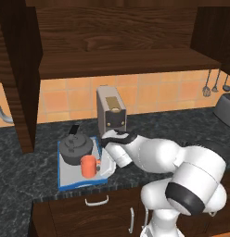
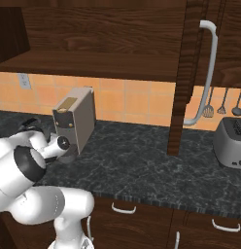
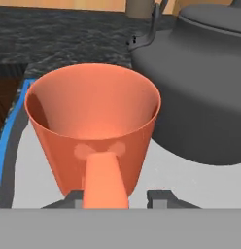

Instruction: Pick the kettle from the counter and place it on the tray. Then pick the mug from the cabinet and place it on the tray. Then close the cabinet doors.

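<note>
Your arm hides the tray's right edge in the left base view. In the hand view, the mug's base and handle run off the bottom, and the kettle is cut by the top and right edges.

The light was soft and even, with no glare on the speckled counter. The cabinet stayed dim, its shelf shading the tiles beneath. Up close, the mug looked slightly soft-edged, its inside shaded toward the left.
</note>
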